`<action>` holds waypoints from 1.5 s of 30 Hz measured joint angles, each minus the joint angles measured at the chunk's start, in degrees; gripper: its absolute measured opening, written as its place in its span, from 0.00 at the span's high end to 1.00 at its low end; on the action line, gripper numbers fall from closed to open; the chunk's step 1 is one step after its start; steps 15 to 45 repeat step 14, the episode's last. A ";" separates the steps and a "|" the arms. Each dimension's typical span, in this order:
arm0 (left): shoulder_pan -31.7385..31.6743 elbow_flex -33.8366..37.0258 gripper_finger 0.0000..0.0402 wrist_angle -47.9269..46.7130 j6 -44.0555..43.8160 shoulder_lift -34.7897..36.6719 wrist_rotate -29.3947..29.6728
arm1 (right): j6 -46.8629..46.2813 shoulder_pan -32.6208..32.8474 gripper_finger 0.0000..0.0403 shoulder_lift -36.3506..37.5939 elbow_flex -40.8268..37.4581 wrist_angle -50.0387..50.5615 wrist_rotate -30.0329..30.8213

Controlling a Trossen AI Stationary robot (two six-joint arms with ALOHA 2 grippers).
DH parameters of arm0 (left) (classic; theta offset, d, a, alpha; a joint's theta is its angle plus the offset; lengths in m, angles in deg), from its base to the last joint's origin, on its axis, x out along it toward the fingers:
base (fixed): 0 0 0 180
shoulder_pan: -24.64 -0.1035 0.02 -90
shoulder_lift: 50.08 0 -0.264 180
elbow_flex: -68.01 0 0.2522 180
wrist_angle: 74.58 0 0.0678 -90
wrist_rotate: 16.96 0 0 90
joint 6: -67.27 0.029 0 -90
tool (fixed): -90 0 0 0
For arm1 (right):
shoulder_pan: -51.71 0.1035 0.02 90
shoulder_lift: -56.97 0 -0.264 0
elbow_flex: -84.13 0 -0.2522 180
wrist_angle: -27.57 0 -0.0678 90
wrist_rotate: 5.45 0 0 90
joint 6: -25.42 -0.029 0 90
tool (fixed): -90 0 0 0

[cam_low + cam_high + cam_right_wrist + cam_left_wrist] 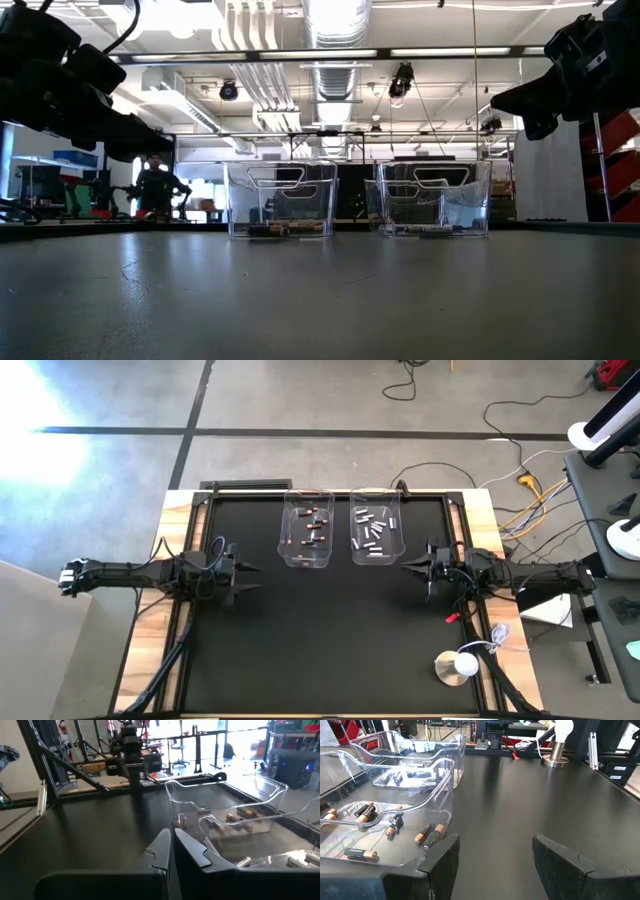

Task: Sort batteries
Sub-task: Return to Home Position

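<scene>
— Heading home, we judge: our left claw (248, 579) hangs released and our right claw (407, 568) is pinched on nothing, each off to its own side of the tabletop (330, 650).
— Dark batteries (312, 528) lie in the left bin (305, 563), ahead of the left claw. Silvery batteries (372, 532) lie in the right bin (376, 558), just past the right claw's tips.
— Next we need only tuck both arms back, grasping nothing.
— Counts we cannot make out; the bin walls glare.

Bright, even room light. In the high view white glare blows out the floor (40, 410) at ten o'clock. In the low view ceiling strips (440, 52) at twelve o'clock shine toward the camera; the black table (320, 300) shows a dull sheen. The clear bins (447, 790) glint; the far room (240, 735) at one o'clock washes out white
</scene>
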 joint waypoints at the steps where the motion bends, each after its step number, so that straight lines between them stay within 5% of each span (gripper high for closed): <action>1: 0.00 0.00 0.44 -0.01 0.01 0.00 0.00 | -0.75 0.00 0.97 0.00 0.00 0.00 -0.01; 45: 0.00 0.02 0.44 -0.01 0.00 0.00 0.00 | -1.30 0.00 0.97 -0.02 0.00 -0.02 0.00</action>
